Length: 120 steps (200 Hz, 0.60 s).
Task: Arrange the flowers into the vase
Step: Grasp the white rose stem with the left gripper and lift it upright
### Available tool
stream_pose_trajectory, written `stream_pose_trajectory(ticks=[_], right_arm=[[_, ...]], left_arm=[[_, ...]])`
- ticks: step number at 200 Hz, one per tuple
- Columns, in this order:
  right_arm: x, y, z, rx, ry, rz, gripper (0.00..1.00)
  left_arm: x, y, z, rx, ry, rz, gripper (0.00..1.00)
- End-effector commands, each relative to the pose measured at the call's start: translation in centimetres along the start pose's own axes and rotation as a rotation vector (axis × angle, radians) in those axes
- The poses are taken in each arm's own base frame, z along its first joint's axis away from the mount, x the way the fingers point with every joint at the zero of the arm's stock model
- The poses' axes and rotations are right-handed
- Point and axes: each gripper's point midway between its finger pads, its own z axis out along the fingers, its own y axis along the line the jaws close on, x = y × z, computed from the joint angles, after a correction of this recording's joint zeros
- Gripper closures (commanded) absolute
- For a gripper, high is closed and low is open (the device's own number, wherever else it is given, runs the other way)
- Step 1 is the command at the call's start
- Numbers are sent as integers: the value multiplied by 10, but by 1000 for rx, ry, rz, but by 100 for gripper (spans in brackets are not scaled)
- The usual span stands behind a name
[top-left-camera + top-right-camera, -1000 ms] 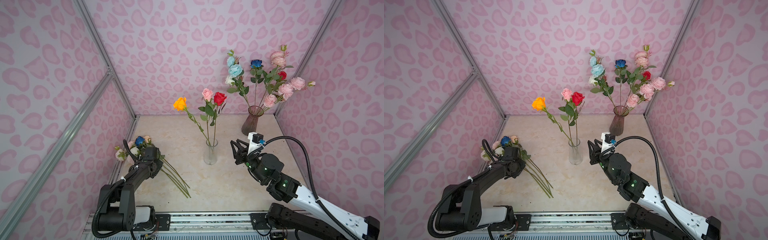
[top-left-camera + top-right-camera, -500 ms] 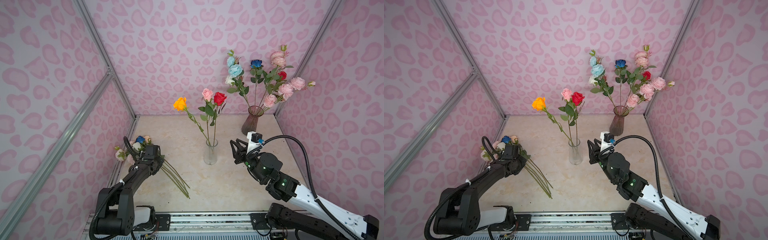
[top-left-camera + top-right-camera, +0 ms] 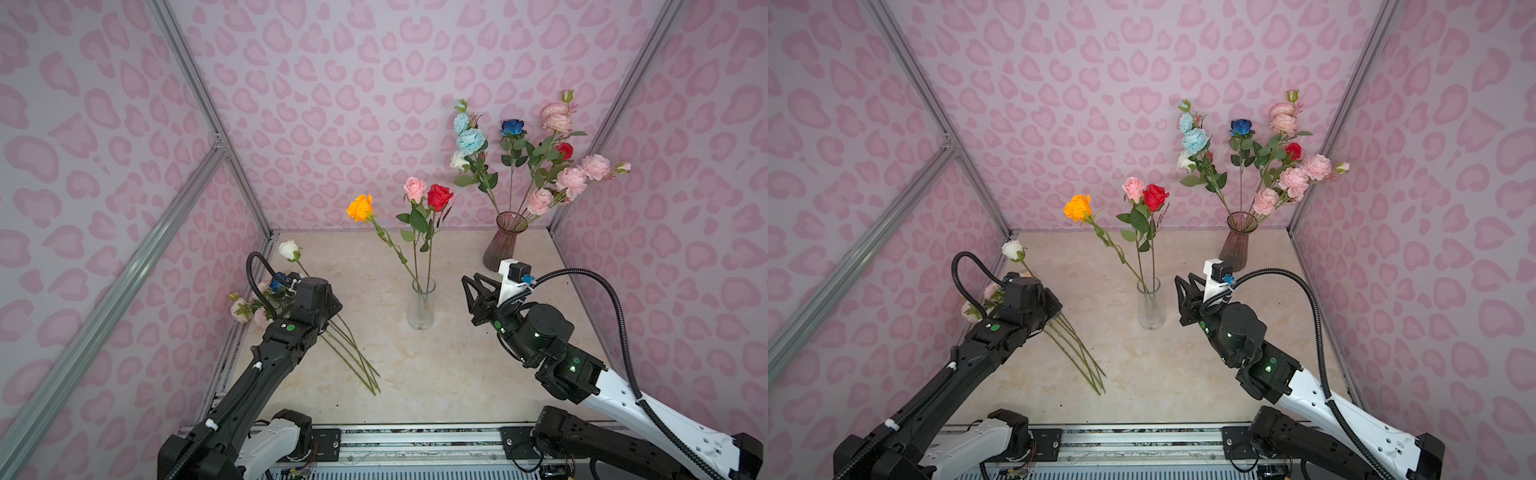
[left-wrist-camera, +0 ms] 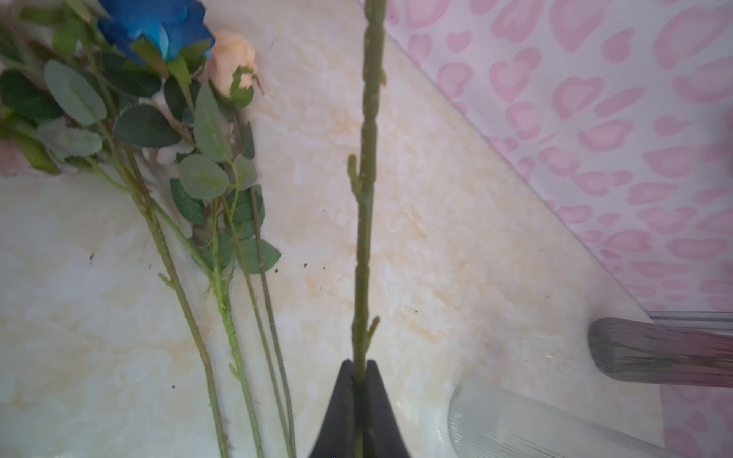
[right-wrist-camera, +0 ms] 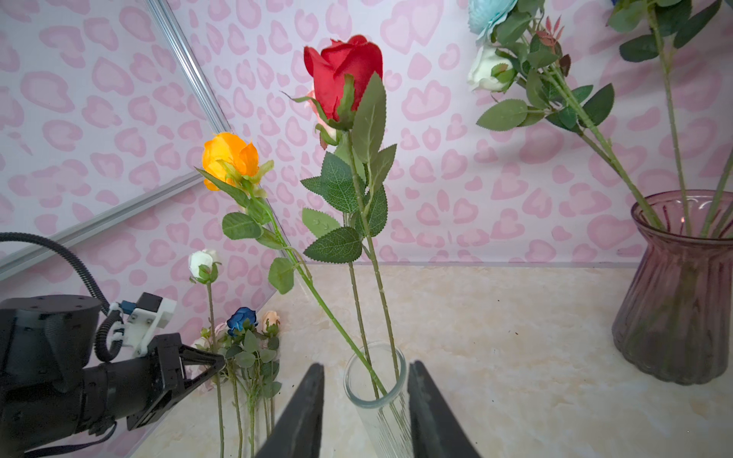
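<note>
The white rose [image 3: 288, 249] has lifted off the flower pile [image 3: 266, 299] beside the clear vase [image 3: 420, 307], with the left gripper [image 4: 360, 366] clenched on its stem. The right gripper [image 5: 367, 365] gapes empty. Best to lower the stem-end straight in.

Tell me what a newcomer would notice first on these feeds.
First the clear vase mid-table, with an orange rose, a pink rose and a red rose standing tall in it. Next is the fuller bouquet in the purple vase at the back right corner. Then the left gripper, shut on the stem of a white rose above the loose flowers by the left wall, while the right gripper stands open near the clear vase.
</note>
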Motion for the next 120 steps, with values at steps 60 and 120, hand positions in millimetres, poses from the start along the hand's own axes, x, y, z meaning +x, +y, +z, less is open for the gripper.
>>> stream_pose_trajectory(ticks=[60, 120], right_arm=[[18, 93, 15, -255, 153, -153, 51], [33, 185, 24, -479, 222, -200, 46]], left_arm=[[-28, -122, -159, 819, -216, 291, 97], [-10, -158, -205, 1049, -194, 423, 97]])
